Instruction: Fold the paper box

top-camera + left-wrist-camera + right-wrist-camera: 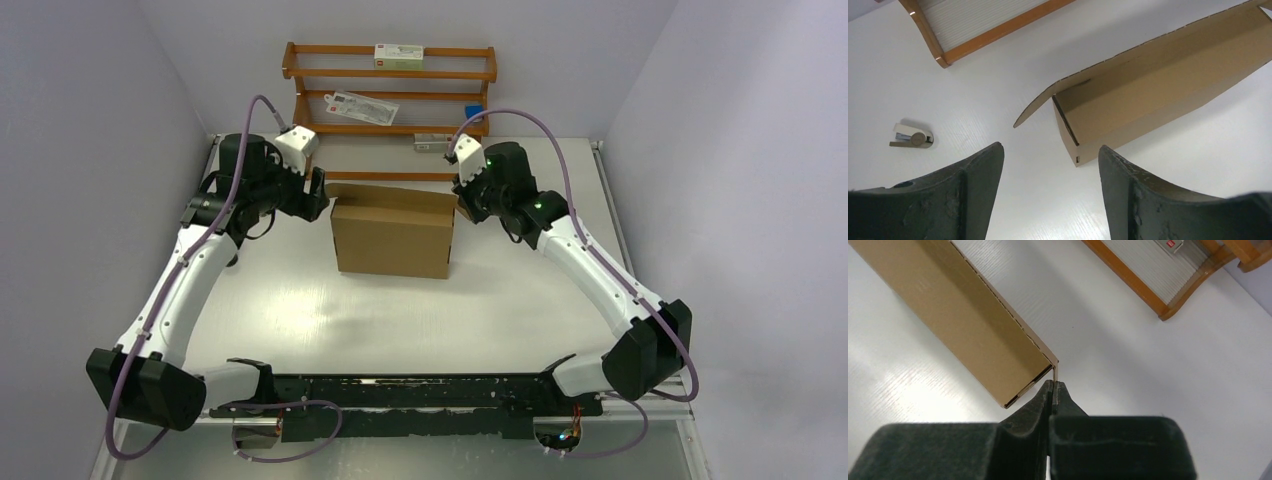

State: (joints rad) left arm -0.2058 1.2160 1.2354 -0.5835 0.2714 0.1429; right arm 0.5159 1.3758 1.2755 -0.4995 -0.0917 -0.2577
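The paper box (392, 232) is plain brown cardboard, standing partly formed at the table's back middle. In the left wrist view the paper box (1158, 85) shows an open end with a loose side flap (1040, 102) sticking out. My left gripper (1048, 165) is open and empty, just left of the box's left end (318, 195). My right gripper (1053, 385) is shut on the thin edge of the box's right side flap (1055, 371), at the box's right end (462, 195). The box body (953, 310) runs up and left from the fingers.
A wooden rack (390, 95) stands against the back wall with small packets on its shelves; its base rail shows in both wrist views (993, 30) (1128, 282). A small stapler-like object (912, 137) lies on the table left of the box.
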